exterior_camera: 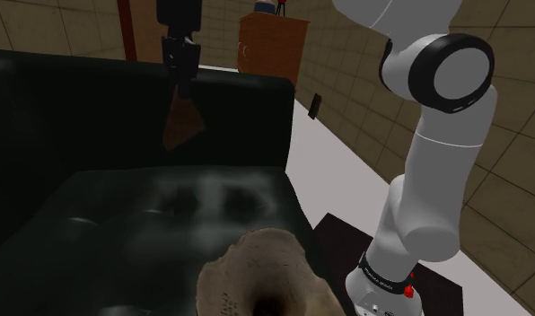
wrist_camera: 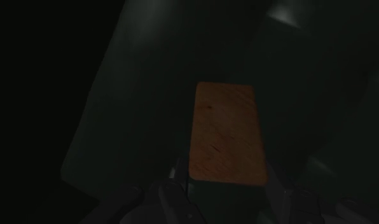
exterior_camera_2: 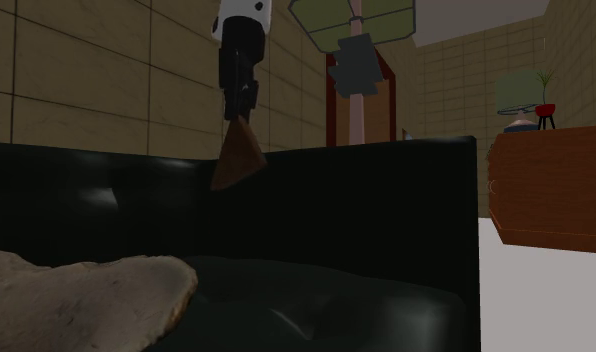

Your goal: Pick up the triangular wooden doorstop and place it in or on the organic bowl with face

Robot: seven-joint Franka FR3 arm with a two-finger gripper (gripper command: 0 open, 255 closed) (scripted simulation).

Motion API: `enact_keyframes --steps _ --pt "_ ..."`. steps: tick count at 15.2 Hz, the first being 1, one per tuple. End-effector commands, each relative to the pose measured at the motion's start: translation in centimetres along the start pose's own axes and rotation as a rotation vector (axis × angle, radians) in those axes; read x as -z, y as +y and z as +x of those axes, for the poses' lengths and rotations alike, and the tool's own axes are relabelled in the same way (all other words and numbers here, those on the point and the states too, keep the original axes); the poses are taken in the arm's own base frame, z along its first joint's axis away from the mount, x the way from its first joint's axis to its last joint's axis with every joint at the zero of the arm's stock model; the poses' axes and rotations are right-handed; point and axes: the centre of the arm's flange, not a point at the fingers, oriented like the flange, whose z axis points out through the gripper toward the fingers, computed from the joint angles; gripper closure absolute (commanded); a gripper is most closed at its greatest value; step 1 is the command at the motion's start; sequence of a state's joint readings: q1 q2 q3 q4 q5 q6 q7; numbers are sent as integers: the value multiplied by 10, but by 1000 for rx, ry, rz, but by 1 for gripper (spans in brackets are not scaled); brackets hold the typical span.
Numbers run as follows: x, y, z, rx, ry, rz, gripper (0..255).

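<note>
A brown wooden wedge, the doorstop (exterior_camera: 181, 123), hangs in the air in front of the black sofa's backrest, pinched at its narrow top by my black gripper (exterior_camera: 179, 83). In the second exterior view the doorstop (exterior_camera_2: 237, 156) dangles below the gripper (exterior_camera_2: 239, 112), well above the seat. In the wrist view its orange-brown face (wrist_camera: 224, 132) lies between my fingers. The beige, rough-surfaced bowl (exterior_camera: 261, 278) sits on the seat near the shoulder view's bottom edge, with a dark hollow in it. Its rim (exterior_camera_2: 81, 300) shows in the second exterior view's lower left corner.
The black leather sofa (exterior_camera: 122, 197) takes up most of the scene, its backrest behind the doorstop. A wooden cabinet (exterior_camera_2: 551, 185) stands beside the sofa on a pale floor, with a small plant on top. A floor lamp (exterior_camera_2: 358, 60) rises behind the backrest.
</note>
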State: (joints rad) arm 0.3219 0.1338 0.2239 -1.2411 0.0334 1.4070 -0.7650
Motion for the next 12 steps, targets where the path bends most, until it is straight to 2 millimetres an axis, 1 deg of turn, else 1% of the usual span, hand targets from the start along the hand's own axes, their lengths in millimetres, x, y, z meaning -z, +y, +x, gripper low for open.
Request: enact_keyframes --steps 1,4,12 --pt "10 -1 2 0 0 0 255" --pt "24 -1 3 0 0 0 255" --pt "35 -106 -2 0 0 0 255"
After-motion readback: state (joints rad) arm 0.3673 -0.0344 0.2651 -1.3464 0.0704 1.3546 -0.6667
